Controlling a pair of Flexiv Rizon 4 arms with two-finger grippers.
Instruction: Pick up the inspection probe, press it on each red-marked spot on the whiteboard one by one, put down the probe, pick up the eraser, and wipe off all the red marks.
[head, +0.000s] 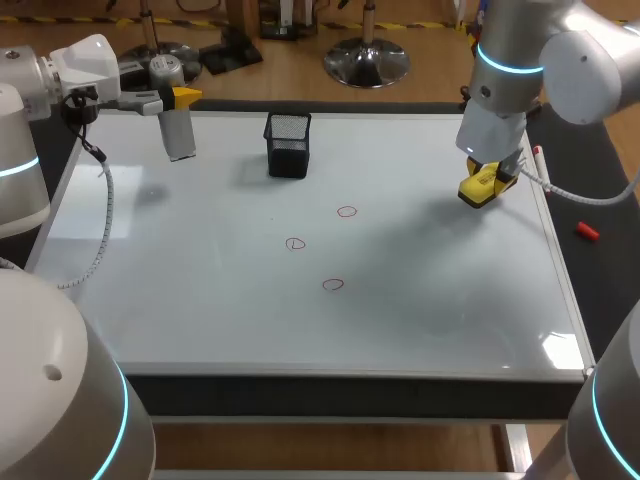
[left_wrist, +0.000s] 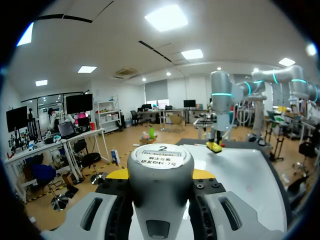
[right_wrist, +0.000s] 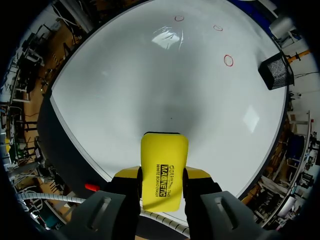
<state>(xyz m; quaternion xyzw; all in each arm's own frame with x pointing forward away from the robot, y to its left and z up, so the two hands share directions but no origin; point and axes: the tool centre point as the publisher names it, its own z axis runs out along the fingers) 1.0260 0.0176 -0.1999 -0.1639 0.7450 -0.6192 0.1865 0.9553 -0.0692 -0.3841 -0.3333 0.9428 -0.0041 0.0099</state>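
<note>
The whiteboard (head: 200, 290) covers the table and bears three small red circles (head: 347, 211) (head: 295, 243) (head: 333, 285). My left gripper (head: 176, 101) is at the far left corner, shut on the grey cylindrical inspection probe (head: 179, 132), which hangs above the board. In the left wrist view the probe (left_wrist: 160, 172) sits upright between the yellow tips. My right gripper (head: 488, 177) is near the board's right edge, shut on the yellow eraser (head: 482, 187). The right wrist view shows the eraser (right_wrist: 163, 170) clamped between both fingers above the board, the red circles (right_wrist: 228, 60) far ahead.
A black mesh cup (head: 288, 144) stands at the back middle of the board, also seen as the mesh cup (right_wrist: 276, 71). A small red cap (head: 587, 232) and a white pen (head: 540, 160) lie on the dark strip beyond the board's right edge.
</note>
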